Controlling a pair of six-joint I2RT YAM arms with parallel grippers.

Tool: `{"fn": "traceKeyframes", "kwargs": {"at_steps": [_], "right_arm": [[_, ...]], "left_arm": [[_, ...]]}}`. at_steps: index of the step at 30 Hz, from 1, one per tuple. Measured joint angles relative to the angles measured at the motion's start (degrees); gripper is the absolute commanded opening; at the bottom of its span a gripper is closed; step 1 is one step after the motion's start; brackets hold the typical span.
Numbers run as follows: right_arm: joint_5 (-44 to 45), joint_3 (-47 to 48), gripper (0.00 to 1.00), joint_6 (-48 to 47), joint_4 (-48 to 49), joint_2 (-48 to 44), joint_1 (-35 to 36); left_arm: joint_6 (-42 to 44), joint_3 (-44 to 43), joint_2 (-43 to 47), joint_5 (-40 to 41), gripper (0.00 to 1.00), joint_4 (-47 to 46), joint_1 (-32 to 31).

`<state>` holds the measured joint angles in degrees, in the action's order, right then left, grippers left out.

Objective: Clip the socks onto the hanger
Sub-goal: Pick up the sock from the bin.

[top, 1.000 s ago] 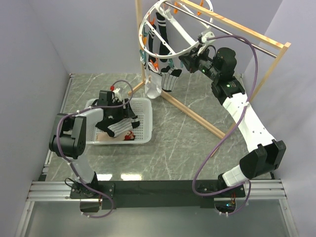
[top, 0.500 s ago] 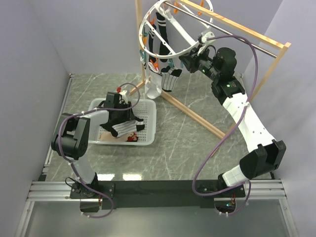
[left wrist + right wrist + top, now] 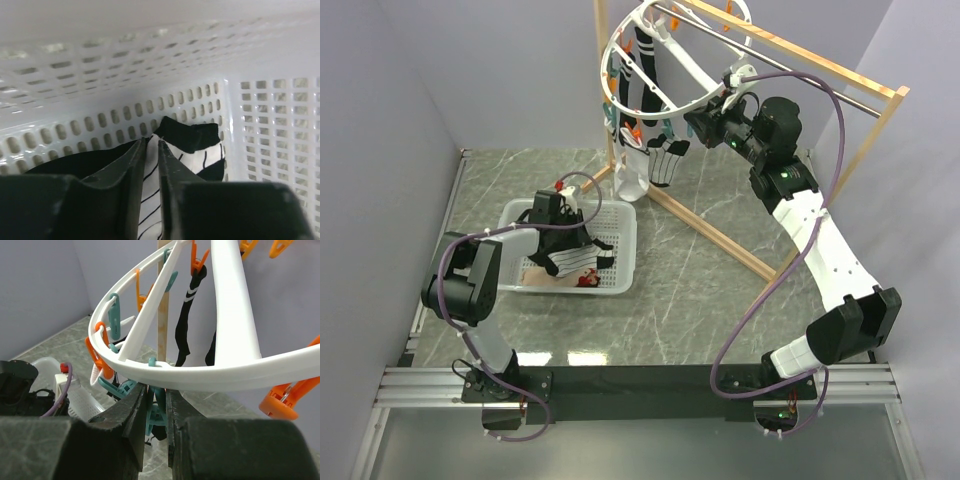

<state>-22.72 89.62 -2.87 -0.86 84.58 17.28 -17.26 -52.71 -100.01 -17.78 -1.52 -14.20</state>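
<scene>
Left wrist view: the left gripper [image 3: 152, 146] pinches the striped sock [image 3: 192, 157], low in the basket [image 3: 270, 130]. The hanger [image 3: 200, 376] hangs up and to your right, where the right gripper [image 3: 155, 390] clamps a teal clip [image 3: 156, 415]. Carry the sock there.

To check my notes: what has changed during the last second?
The left gripper moved a little to the right inside the basket, pushing it the same way, and closed on the striped sock. The right gripper stayed shut on a teal clip of the hanger.
</scene>
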Motion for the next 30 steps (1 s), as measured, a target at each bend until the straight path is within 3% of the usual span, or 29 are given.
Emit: {"fn": "traceKeyframes", "kwargs": {"at_steps": [4,6,9,13,16,23,30], "right_arm": [[-0.02,0.0,0.0,0.0,0.0,-0.15,0.0],[-0.02,0.0,0.0,0.0,0.0,-0.15,0.0],[0.0,0.0,0.0,0.0,0.0,-0.15,0.0],[0.02,-0.02,0.0,0.0,0.0,-0.15,0.0],[0.15,-0.02,0.0,0.0,0.0,-0.15,0.0],[0.76,0.0,0.0,0.26,0.0,-0.15,0.0],[0.85,0.07,0.0,1.75,-0.22,-0.15,0.0]], "left_arm": [[0.26,0.0,-0.13,-1.7,0.4,0.17,-0.33],[0.55,0.0,-0.13,-2.08,0.42,0.24,-0.42],[0.92,0.0,-0.13,-2.19,0.34,0.28,-0.46],[1.6,-0.26,-0.59,-2.38,0.11,0.83,-0.52],[1.97,-1.4,-1.79,-2.56,0.01,1.77,-0.74],[1.73,-1.25,0.63,-2.05,0.01,1.99,-1.36],[-3.78,-0.09,17.25,-1.18,0.01,-3.32,-2.27]]}}
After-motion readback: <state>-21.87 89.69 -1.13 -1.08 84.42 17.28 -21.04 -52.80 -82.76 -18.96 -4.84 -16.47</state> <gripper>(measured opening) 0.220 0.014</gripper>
